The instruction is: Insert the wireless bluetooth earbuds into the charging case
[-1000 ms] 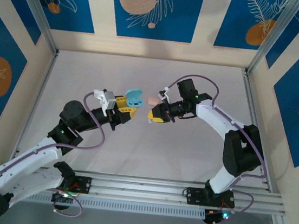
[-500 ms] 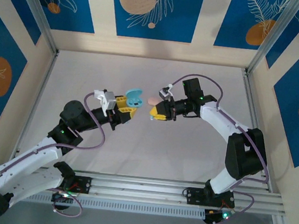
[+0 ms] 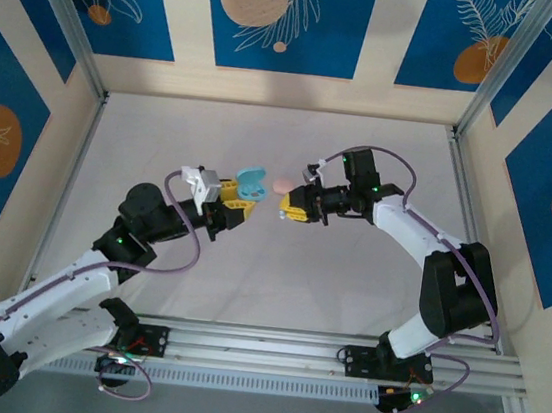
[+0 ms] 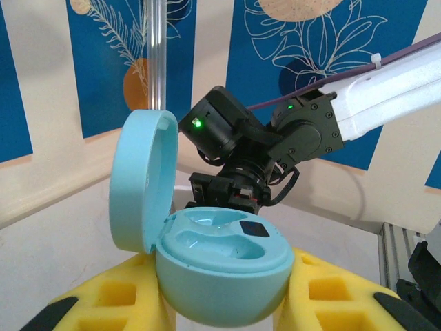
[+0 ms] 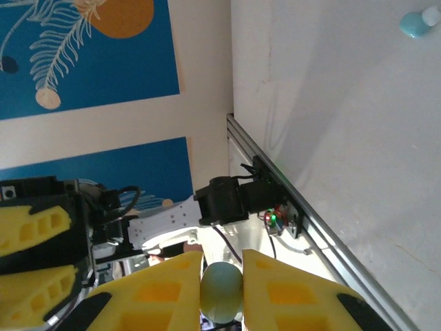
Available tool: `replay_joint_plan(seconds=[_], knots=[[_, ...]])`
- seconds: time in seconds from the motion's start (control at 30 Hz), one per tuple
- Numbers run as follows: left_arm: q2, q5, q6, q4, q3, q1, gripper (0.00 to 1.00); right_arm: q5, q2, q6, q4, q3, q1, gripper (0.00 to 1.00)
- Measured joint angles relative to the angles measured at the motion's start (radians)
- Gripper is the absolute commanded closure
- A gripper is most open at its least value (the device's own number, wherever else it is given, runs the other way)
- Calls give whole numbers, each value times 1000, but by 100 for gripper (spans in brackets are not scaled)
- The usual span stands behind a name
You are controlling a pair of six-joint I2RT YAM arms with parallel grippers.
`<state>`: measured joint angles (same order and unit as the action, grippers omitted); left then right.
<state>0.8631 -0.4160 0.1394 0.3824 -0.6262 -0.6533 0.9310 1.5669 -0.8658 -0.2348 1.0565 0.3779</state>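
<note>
My left gripper [image 3: 237,200] is shut on a light blue charging case [image 4: 220,265], gripped by its base between the yellow fingers and held off the table. The lid [image 4: 141,181] stands open at the left, and both sockets inside are empty. The case [image 3: 250,183] faces my right gripper [image 3: 287,209], a short gap away. That right gripper [image 5: 220,276] is shut on a pale blue-green earbud [image 5: 220,292], pinched between its yellow pads. A second light blue earbud [image 5: 416,23] lies on the table.
A small pink object [image 3: 283,184] rests on the table just beyond the two grippers. The enclosure walls [image 3: 281,86] and aluminium rails [image 3: 339,350] bound the white table. The right arm's wrist [image 4: 238,141] fills the space behind the case in the left wrist view.
My right gripper has shifted slightly away from the bases with the earbud. The left arm has edged right with the open case. Both grips are unchanged.
</note>
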Motion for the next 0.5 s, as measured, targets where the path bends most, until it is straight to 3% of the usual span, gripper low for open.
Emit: replay_joint_plan(seconds=[0.5], knots=[[5, 3, -25, -10, 2, 0, 70, -1, 0, -210, 171, -71, -5, 81]])
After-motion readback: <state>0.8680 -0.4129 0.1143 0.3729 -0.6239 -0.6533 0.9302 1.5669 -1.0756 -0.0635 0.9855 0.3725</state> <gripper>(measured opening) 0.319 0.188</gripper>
